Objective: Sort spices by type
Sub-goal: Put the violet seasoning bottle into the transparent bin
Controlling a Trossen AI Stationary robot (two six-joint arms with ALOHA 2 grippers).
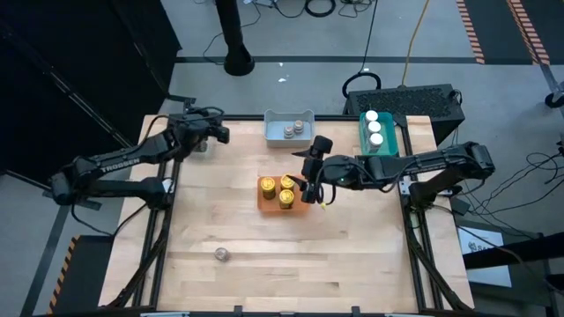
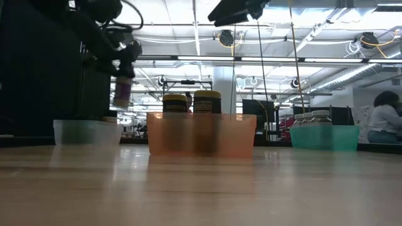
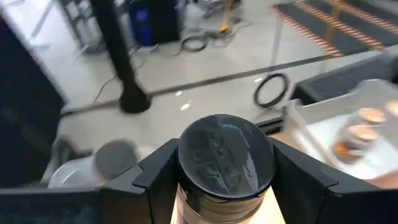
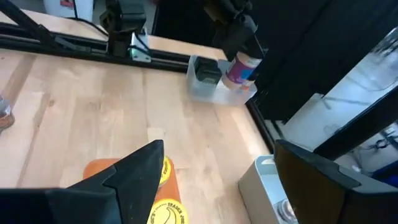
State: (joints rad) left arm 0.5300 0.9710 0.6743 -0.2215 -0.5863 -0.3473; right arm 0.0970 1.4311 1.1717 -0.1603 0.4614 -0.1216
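A single stray jar (image 1: pixel 221 254) lies near the worktop's (image 1: pixel 352 264) front edge, unsorted. Yellow-lidded spices (image 1: pixel 286 190) fill the orange tray (image 1: pixel 264 199), white-lidded ones (image 1: pixel 374 128) the teal tray (image 1: pixel 391 139). The left gripper (image 3: pixel 224 180) clamps a dark-lidded jar (image 3: pixel 225 158) over the far-left clear tray (image 4: pixel 205 90); the right gripper (image 1: pixel 310 180) hangs with jaws wide, empty, over the orange tray.
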